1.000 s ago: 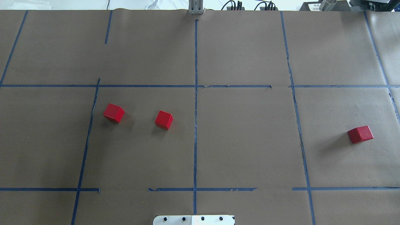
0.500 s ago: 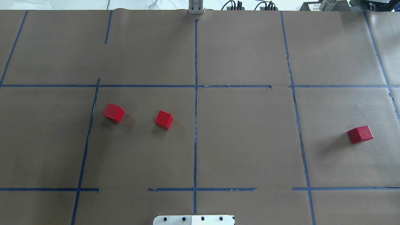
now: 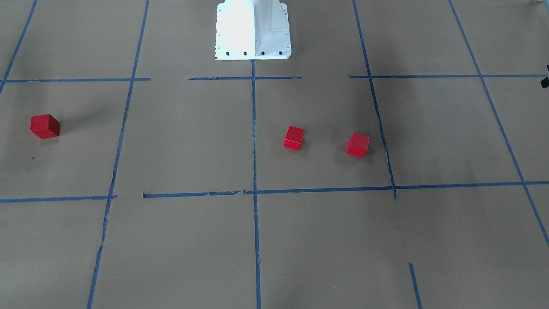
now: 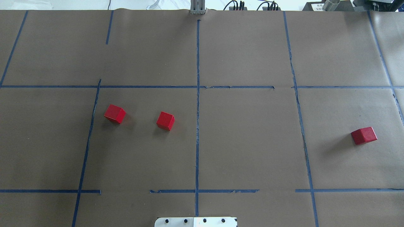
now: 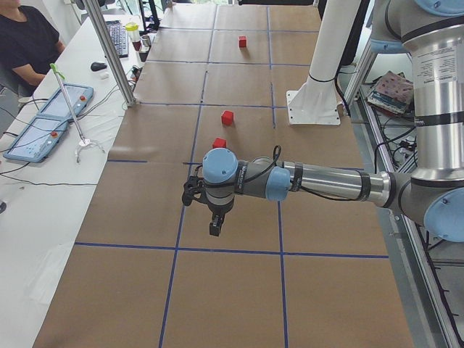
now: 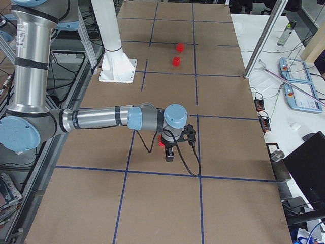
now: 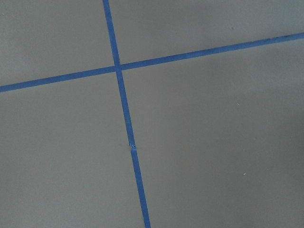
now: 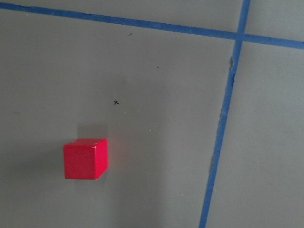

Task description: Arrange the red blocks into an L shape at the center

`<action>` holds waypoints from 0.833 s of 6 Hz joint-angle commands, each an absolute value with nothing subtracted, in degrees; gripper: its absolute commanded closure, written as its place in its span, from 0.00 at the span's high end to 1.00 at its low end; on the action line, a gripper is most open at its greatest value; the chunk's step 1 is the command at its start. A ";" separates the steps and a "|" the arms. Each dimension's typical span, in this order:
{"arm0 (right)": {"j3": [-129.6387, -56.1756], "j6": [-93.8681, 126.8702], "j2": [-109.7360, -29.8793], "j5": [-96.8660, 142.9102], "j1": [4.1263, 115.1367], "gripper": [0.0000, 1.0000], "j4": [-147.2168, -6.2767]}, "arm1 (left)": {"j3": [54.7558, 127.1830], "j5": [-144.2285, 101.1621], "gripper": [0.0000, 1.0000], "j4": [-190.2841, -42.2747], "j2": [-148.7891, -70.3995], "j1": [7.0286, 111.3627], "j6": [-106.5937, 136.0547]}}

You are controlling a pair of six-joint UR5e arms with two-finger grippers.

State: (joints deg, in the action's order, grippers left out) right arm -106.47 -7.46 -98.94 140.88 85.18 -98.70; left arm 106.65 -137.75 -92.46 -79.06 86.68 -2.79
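Observation:
Three red blocks lie apart on the brown paper. Two sit left of the center's blue tape line (image 4: 197,138), one block (image 4: 115,113) farther out and another block (image 4: 165,120) nearer the line. The third block (image 4: 364,135) lies far right and shows small in the right wrist view (image 8: 85,158). My left gripper (image 5: 215,226) hangs over the table's left end, near of the closest block (image 5: 219,143). My right gripper (image 6: 169,154) hovers beside the third block (image 6: 161,144). Both show only in the side views, so I cannot tell whether they are open or shut.
The white robot base plate (image 4: 195,221) sits at the table's near edge. A seated person (image 5: 25,43), teach pendants (image 5: 43,130) and a metal post (image 5: 109,51) stand along the far side. Cables (image 4: 235,5) lie past the far edge.

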 commanded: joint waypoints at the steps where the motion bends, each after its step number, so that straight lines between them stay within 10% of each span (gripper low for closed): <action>1: -106.44 -2.59 -98.79 143.35 82.55 1.00 -94.60 | 108.10 -137.64 1.00 -92.64 -78.49 86.66 -2.73; 5: -105.13 28.55 -101.86 128.96 64.10 1.00 -66.82 | 108.28 -137.81 1.00 -92.72 -78.40 86.57 -2.64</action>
